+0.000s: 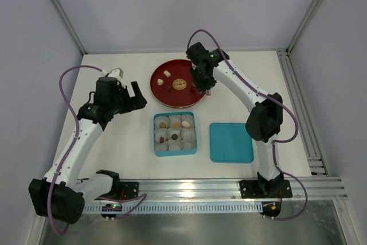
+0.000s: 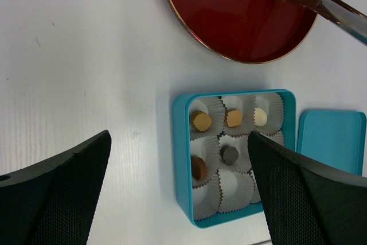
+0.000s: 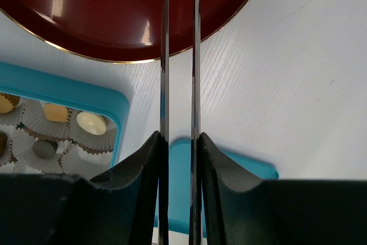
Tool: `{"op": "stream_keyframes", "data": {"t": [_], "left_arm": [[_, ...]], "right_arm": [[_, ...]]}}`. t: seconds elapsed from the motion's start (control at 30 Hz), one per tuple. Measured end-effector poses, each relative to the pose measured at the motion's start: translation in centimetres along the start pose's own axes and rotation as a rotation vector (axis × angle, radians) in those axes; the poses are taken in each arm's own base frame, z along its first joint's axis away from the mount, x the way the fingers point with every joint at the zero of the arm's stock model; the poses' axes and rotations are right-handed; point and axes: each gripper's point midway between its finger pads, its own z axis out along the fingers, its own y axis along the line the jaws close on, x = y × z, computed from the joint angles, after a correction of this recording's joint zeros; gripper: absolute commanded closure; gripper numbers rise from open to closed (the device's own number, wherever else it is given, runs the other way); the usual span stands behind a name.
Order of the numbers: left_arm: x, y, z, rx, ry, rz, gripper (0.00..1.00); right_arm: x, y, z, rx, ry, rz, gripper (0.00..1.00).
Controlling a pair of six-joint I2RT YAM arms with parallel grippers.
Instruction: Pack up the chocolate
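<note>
Five chocolates [image 2: 230,154] in box [image 2: 182,164], other cups [image 2: 235,185] empty; few left on plate [image 2: 246,32]. Tongs [image 3: 166,55] clamped in right gripper [image 3: 179,147]; left gripper [image 2: 178,135] agape, empty.

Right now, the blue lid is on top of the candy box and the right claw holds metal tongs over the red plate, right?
No. The lid lies beside the open candy box, as the top view shows. The right claw does hold metal tongs over the red plate.
</note>
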Motion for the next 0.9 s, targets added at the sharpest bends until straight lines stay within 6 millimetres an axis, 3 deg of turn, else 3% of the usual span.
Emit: {"op": "stream_keyframes", "data": {"t": [0.13,0.4,0.9], "left_arm": [[0.0,0.0,0.0,-0.001,0.0,-0.001,0.0],[0.0,0.0,0.0,0.002,0.001,-0.002,0.0],[-0.1,0.1,0.0,0.0,0.0,-0.006,0.0]], "right_arm": [[-0.1,0.4,-0.8,-0.007,-0.017,-0.007,0.67],[-0.3,0.9,-4.8,-0.028,-0.093,-0.013,0.67],[3.3,4.4,-10.4,-0.081,-0.142,-0.061,0.67]]}}
